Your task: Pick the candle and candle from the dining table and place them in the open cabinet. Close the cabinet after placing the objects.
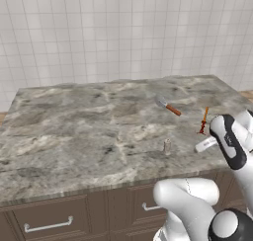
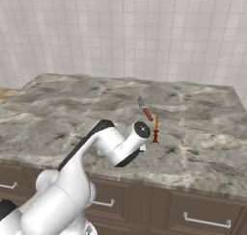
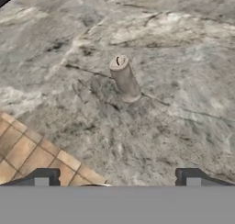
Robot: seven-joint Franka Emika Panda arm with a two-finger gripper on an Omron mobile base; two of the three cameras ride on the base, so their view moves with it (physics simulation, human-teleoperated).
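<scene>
The short pale beige candle [image 3: 124, 78] stands upright on the marble dining table [image 3: 183, 44], ahead of my open gripper [image 3: 117, 179]. The gripper's two dark fingertips [image 3: 43, 177] stand wide apart with nothing between them. In the left base view this stubby candle [image 1: 167, 146] sits near the table's front edge, just left of my hand. The thin orange taper candle [image 1: 204, 120] stands on its dark red base further back and to the right, and shows again as the taper [image 2: 156, 129] in the right base view. My arm hides the stubby candle in the right base view. The cabinet is out of view.
A knife [image 1: 169, 106] with an orange handle lies on the table [image 1: 74, 121] behind the candles; the knife [image 2: 145, 110] lies just behind the taper. Dark drawer fronts [image 1: 49, 220] with silver handles run below the table edge. Tiled floor [image 3: 27, 159] shows past that edge. A tiled wall [image 1: 123, 32] backs the table.
</scene>
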